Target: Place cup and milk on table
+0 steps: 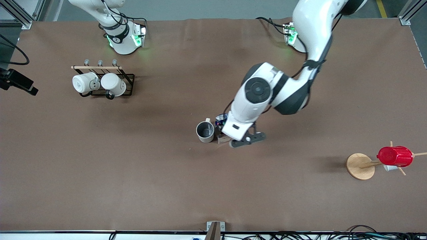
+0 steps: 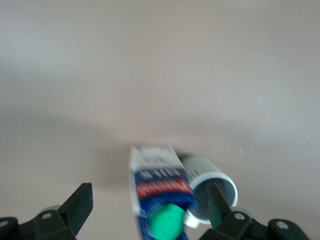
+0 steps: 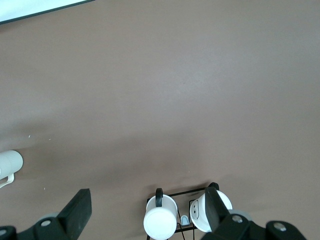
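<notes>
Two task items on the brown matte desk [image 1: 133, 173], under left claw [image 2: 145, 210].
Left claw spread wide, released, above upright blue-white milk carton [image 2: 159, 192]; off-white grey-lined mug [image 1: 204, 131] touches it. Right claw [image 3: 145, 210] spread, waiting above white mugs' rack [image 3: 182, 210].

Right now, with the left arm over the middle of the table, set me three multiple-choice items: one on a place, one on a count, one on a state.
1. Where is the milk?
A. beside the cup
B. on the black rack
C. on the wooden stand

2. How many white mugs hang on the black rack?
A. one
B. two
C. four

3. How do the jaws of the left gripper stand?
A. shut on the cup
B. shut on nothing
C. open, above the milk

Answers:
1 A, the carton stands by the mug at mid-table.
2 B, two mugs show there.
3 C, the left wrist view shows the jaws apart above the carton.
</notes>
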Controlling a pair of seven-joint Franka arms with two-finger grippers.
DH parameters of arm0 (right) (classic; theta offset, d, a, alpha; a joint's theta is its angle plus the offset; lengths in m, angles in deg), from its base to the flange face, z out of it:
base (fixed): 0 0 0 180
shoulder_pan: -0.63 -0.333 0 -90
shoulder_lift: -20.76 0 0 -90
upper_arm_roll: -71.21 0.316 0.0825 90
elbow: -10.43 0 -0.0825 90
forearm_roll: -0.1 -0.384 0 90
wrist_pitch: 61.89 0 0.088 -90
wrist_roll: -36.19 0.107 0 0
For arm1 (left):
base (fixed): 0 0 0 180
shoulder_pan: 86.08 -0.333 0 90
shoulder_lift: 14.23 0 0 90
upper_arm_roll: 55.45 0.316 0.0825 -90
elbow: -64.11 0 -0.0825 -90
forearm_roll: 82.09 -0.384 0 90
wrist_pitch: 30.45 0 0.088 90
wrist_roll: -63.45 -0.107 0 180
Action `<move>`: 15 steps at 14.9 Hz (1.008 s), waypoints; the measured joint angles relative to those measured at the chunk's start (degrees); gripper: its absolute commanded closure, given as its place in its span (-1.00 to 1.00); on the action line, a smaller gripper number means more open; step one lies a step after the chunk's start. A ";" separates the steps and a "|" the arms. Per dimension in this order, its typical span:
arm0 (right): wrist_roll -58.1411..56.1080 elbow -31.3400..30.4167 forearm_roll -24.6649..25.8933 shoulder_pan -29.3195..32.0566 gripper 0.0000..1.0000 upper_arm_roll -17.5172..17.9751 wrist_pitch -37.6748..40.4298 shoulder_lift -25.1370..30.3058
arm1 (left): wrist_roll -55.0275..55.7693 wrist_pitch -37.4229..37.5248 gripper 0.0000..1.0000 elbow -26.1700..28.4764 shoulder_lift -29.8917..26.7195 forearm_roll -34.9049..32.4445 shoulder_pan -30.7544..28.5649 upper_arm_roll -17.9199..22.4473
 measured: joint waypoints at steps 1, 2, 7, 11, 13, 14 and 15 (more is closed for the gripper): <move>0.00 0.00 0.00 0.00 -1.00 0.00 0.00 0.00 | -2.68 3.59 -1.00 -0.37 -2.66 -1.03 -2.41 0.03; 0.00 0.00 -0.01 0.00 -1.00 0.00 0.00 -0.01 | -6.50 7.77 -1.00 -0.56 -5.61 -1.39 -4.95 0.09; 0.03 0.00 -0.06 0.06 -1.00 -0.14 0.18 -0.03 | -34.52 20.13 -1.00 1.18 -19.26 -1.60 -20.40 0.14; -0.13 0.00 -0.07 0.05 -1.00 -0.14 1.09 -0.02 | -43.98 20.38 -1.00 7.62 -25.89 -1.16 -26.31 -0.02; -2.34 0.01 -0.05 0.06 -1.00 -0.15 1.56 -0.02 | -44.00 20.40 -1.00 11.70 -29.30 0.81 -26.09 0.54; -3.71 0.03 -0.05 0.06 -1.00 -0.17 2.23 -0.02 | -44.18 20.40 -1.00 14.04 -31.33 1.70 -25.27 1.98; -4.54 0.06 -0.05 0.07 -1.00 -0.20 2.88 -0.02 | -44.77 20.40 -1.00 16.43 -33.46 2.26 -23.95 3.93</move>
